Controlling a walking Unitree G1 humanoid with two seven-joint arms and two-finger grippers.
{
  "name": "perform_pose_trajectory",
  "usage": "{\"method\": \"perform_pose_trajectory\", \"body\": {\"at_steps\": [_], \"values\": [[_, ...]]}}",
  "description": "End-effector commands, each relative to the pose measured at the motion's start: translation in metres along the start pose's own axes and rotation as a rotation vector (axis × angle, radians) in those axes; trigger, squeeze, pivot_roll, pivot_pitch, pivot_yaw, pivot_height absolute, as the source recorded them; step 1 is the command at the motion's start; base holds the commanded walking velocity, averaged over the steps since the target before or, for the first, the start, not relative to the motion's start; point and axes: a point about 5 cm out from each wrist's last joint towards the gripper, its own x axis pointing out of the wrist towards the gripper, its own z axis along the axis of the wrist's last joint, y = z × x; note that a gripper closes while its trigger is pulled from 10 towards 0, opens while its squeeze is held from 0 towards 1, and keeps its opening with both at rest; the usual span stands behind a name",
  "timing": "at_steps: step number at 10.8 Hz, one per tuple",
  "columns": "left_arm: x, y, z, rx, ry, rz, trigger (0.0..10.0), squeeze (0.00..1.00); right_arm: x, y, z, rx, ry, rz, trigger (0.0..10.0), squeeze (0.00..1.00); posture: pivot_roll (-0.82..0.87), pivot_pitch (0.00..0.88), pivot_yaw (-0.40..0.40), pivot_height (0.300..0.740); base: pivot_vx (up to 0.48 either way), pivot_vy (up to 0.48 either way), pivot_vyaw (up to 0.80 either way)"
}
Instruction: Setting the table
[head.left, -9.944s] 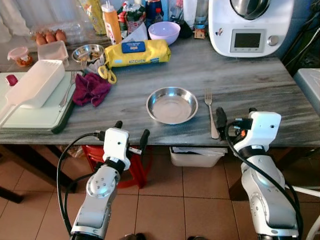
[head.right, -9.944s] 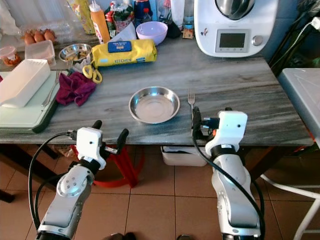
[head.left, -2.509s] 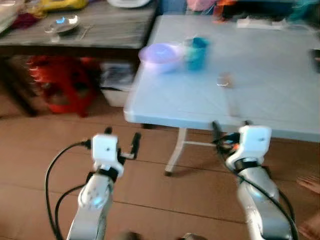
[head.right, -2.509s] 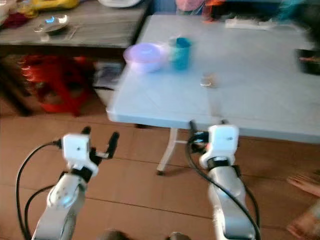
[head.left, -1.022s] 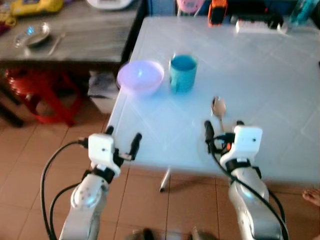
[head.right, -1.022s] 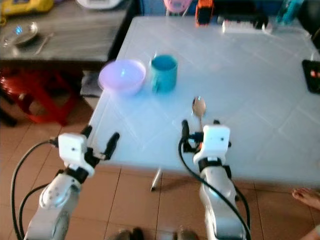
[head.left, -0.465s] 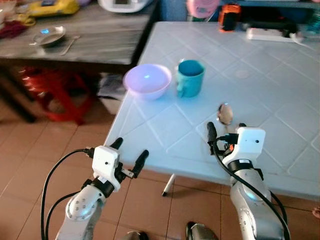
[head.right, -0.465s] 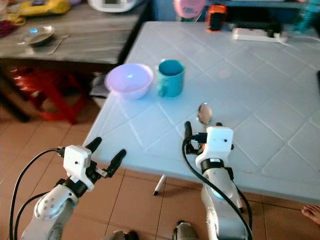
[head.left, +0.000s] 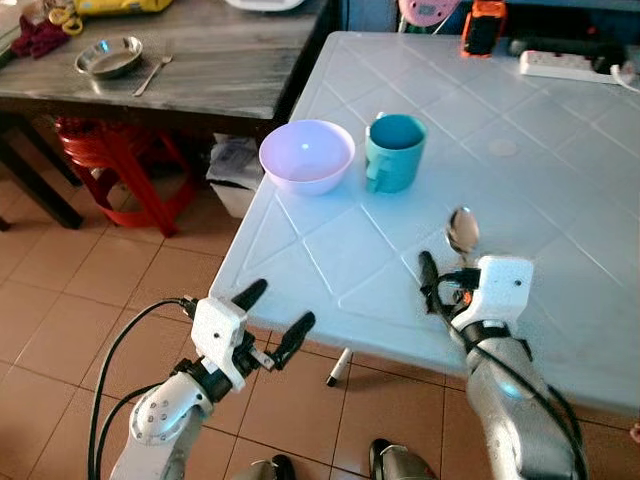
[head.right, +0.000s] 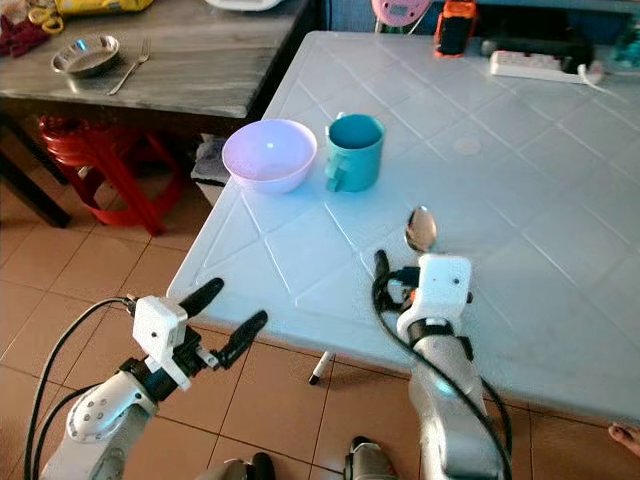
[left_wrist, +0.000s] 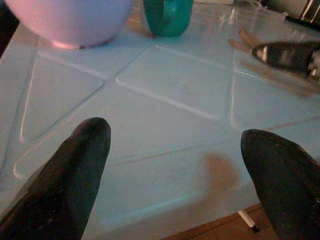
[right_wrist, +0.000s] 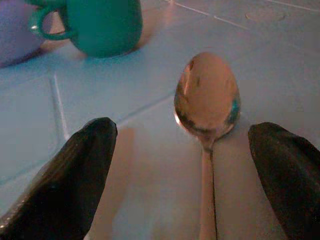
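Note:
A metal spoon (head.left: 462, 232) lies on the pale blue table (head.left: 560, 180), its bowl pointing away from me. My right gripper (head.left: 450, 264) hovers over the table's near edge, open, with the spoon (right_wrist: 206, 95) lying between its fingers (right_wrist: 75, 175), untouched. Farther left on the table stand a teal mug (head.left: 394, 152) and a lavender bowl (head.left: 306, 156) side by side. My left gripper (head.left: 280, 305) is open and holds nothing, just off the table's front edge, facing the bowl (left_wrist: 70, 20) and mug (left_wrist: 167, 15).
A grey wooden table (head.left: 230, 60) stands at the back left with a steel bowl (head.left: 108, 57) and a fork (head.left: 152, 72); a red stool (head.left: 120, 160) sits under it. A power strip (head.left: 570, 65) lies at the blue table's far side. Brown floor tiles (head.left: 80, 300) spread to the left.
The camera has turned from the grey table to the blue one and drawn closer. My right gripper now reaches over the table edge around the spoon's handle; the left gripper has come down a little.

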Motion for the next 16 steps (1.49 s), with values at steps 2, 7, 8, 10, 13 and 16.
{"method": "perform_pose_trajectory", "body": {"at_steps": [2, 7, 8, 10, 13, 16], "values": [[-0.005, 0.002, -0.015, -0.002, 0.036, -0.012, 10.0, 0.00, 0.001, 0.001, -0.011, 0.003, 0.091, 0.020, 10.0, 0.00, -0.08, 0.218, 0.068, 0.740, 0.000, 0.000, 0.00], [-0.005, 0.003, -0.015, 0.010, 0.013, -0.023, 10.0, 0.00, -0.012, 0.009, -0.014, 0.010, 0.171, 0.025, 10.0, 0.00, -0.08, 0.226, 0.068, 0.740, 0.000, 0.000, 0.00], [-0.005, 0.003, -0.014, 0.021, 0.007, -0.034, 10.0, 0.00, -0.014, 0.005, -0.014, 0.023, 0.203, 0.008, 10.0, 0.00, -0.08, 0.227, 0.073, 0.740, 0.000, 0.000, 0.00], [-0.002, 0.001, -0.003, 0.031, -0.011, -0.048, 10.0, 0.00, -0.021, -0.001, -0.011, 0.034, 0.278, -0.020, 10.0, 0.00, -0.08, 0.229, 0.080, 0.740, 0.000, 0.000, 0.00], [0.006, -0.004, 0.021, 0.043, -0.046, -0.066, 10.0, 0.00, -0.036, -0.014, -0.013, 0.018, 0.344, -0.069, 0.0, 0.00, -0.09, 0.230, 0.084, 0.740, 0.000, 0.000, 0.00], [0.008, -0.010, 0.032, 0.034, -0.054, -0.068, 10.0, 0.00, -0.037, -0.032, -0.007, -0.060, 0.361, -0.131, 0.0, 0.00, -0.10, 0.234, 0.090, 0.740, 0.000, 0.000, 0.00]]}}
